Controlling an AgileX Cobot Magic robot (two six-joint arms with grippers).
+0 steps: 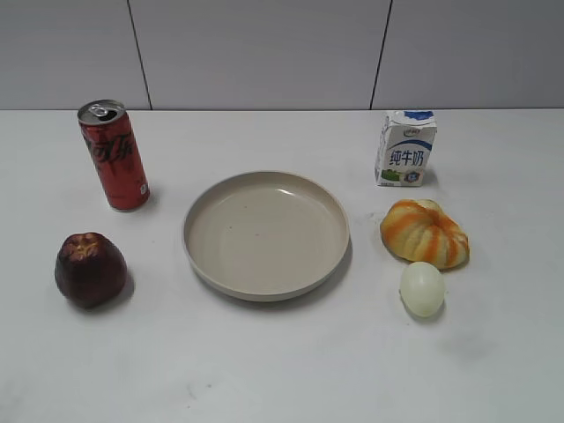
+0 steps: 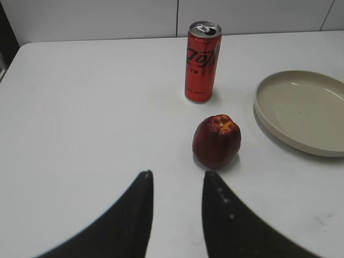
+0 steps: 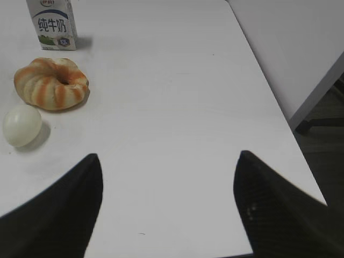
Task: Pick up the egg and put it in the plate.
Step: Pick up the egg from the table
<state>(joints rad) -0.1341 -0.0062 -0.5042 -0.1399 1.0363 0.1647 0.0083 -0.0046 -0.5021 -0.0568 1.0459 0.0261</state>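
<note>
On the white table [image 1: 282, 370], right of centre, the egg [image 1: 422, 288] lay on its own, just in front of the orange-and-white striped bun [image 1: 424, 232] and almost touching it. In the right wrist view the egg [image 3: 22, 125] sat at the far left, with the bun [image 3: 51, 83] beyond it and the milk carton [image 3: 51, 24] farther back. The plate [image 1: 198, 207] stood in the middle of the table, apart from the egg, with nothing in it.

The right gripper [image 3: 167, 207] hung above bare tabletop well to the side of the egg, its fingers spread wide and holding nothing. The left gripper [image 2: 177, 215] hovered over the table near the dark red apple [image 2: 216, 141], its fingers parted by a narrower gap, also holding nothing.

Farther out, the red cola can [image 1: 114, 155] stood upright at the back left, behind the apple [image 1: 90, 269]; the carton [image 1: 405, 147] stood at the back right. From the left wrist, the can [image 2: 202, 62] rose behind the apple and the plate's rim [image 2: 264, 115] showed at the right edge.
</note>
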